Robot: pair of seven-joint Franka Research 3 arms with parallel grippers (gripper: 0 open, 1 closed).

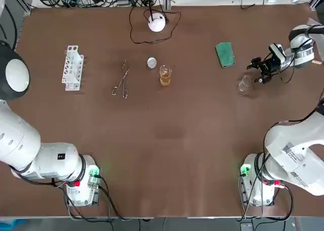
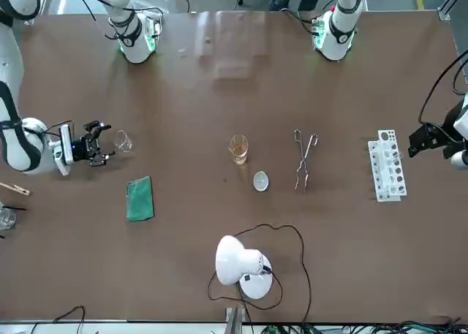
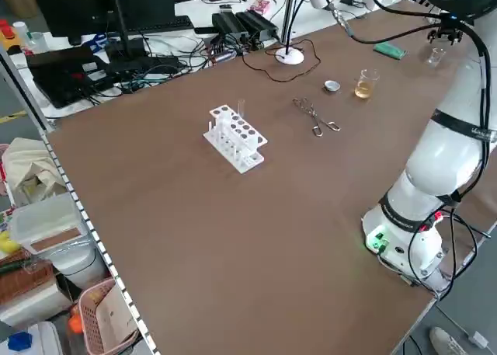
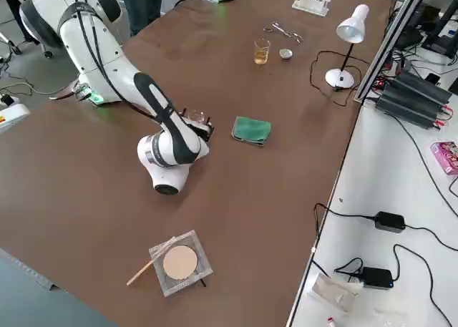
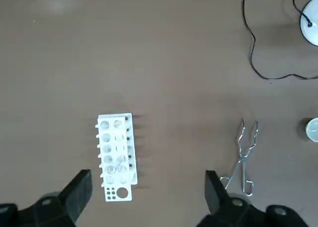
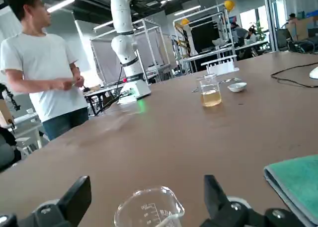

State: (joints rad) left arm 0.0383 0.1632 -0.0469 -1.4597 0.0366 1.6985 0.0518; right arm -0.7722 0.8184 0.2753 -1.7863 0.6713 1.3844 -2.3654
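Note:
My right gripper (image 1: 254, 73) is low over the table at the far right, open, with its fingers reaching toward an empty small glass beaker (image 1: 245, 83). In the right wrist view the beaker (image 6: 149, 209) stands between the spread fingers (image 6: 74, 197), with gaps on both sides. A folded green cloth (image 1: 225, 54) lies just beyond it. My left gripper (image 5: 147, 180) hangs open high above the left side of the table, over a white test tube rack (image 5: 117, 155); in the front view this gripper (image 2: 428, 139) is beside the rack (image 2: 386, 166). It holds nothing.
Mid-table stand a beaker of amber liquid (image 1: 165, 75), a small white dish (image 1: 152, 62) and metal tongs (image 1: 121, 82). A white desk lamp (image 1: 157, 22) with its cable is at the far edge. A mesh pad (image 4: 179, 262) lies behind the right arm. A person (image 6: 42, 68) stands off the table.

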